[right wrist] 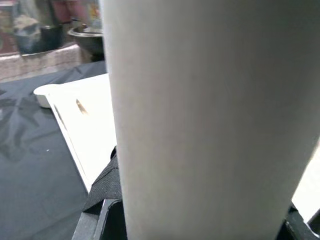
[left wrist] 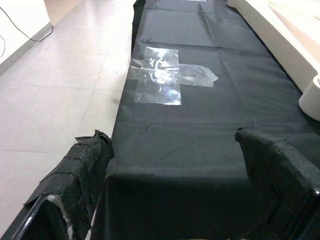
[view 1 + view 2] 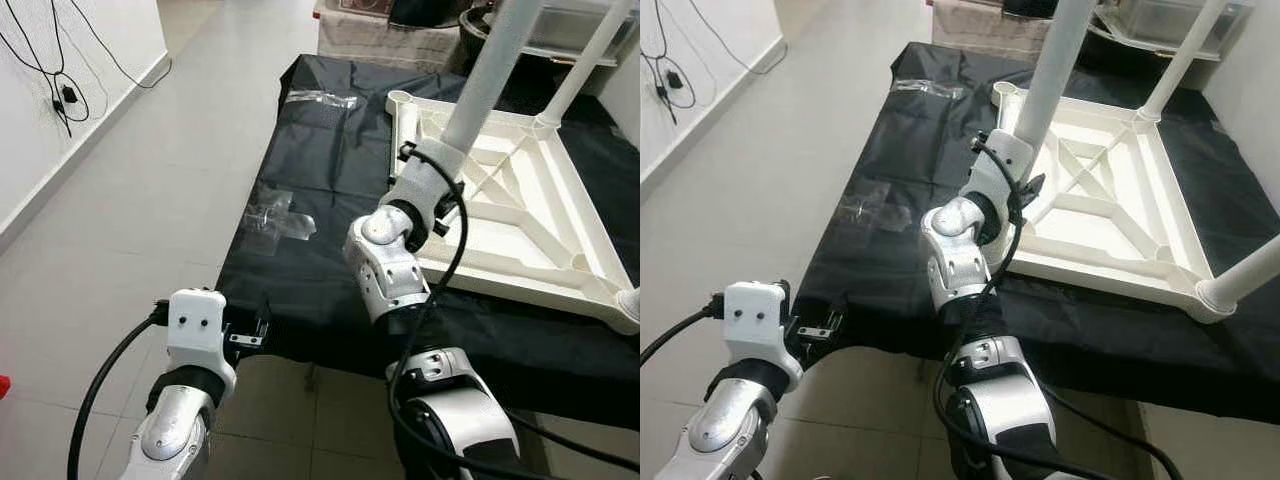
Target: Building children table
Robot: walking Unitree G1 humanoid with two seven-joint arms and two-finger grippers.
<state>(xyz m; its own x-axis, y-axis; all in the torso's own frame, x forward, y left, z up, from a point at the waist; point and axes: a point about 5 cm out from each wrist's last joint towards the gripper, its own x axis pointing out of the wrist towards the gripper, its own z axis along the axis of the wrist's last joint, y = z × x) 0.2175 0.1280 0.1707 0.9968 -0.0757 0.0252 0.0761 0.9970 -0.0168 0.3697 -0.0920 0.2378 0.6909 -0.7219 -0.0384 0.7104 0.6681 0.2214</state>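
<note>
A white children's table frame (image 3: 505, 268) lies upside down on a surface covered with black cloth (image 3: 320, 180). White legs stand up from its corners. My right gripper (image 3: 432, 172) is shut on the near-left table leg (image 3: 490, 70), low on the tube near the frame. That leg (image 1: 200, 125) stands right between its black fingers (image 1: 102, 192). Another leg (image 3: 590, 60) rises at the far corner, and a third (image 3: 1240, 285) at the near right. My left gripper (image 2: 172, 142) hovers open at the cloth's near edge, nothing between its fingers.
Strips of clear tape lie on the cloth left of the frame. Tiled floor (image 3: 130, 200) runs along the left, with a white wall and hanging cables (image 3: 60, 95). Boxes and a dark bowl (image 3: 380, 30) stand beyond the far end.
</note>
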